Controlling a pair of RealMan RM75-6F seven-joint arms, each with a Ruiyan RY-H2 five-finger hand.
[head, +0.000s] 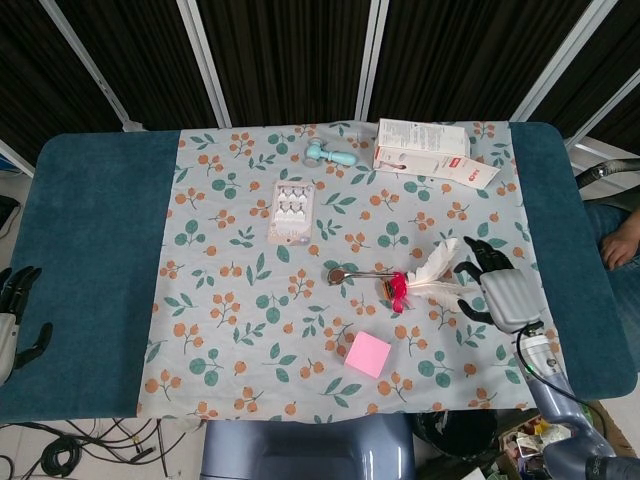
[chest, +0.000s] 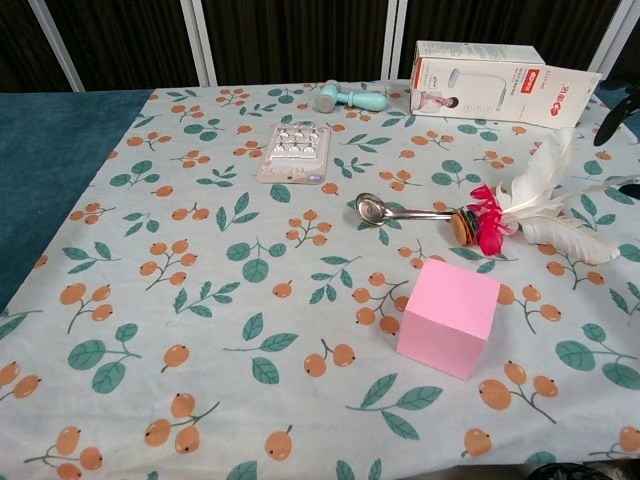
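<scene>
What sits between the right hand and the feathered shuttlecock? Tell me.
Nothing visible. The right hand, fingers spread and empty, is right beside the shuttlecock's white feathers; only bare floral cloth shows between them.

On the table (head: 95, 240) we see a cloth (head: 230, 340) carrying everything. The box (head: 430, 150) lies at the far edge, the roller (head: 330, 154) to its left, the blister pack (head: 291, 211) nearer us from that. Mid-cloth the spoon (head: 355, 273) lies left of the feathers (head: 430, 275), touching them; the block (head: 368, 354) sits nearest us. Our right hand (head: 500, 290) is just right of the feathers; our left hand (head: 15, 320) is at the table's left edge
</scene>
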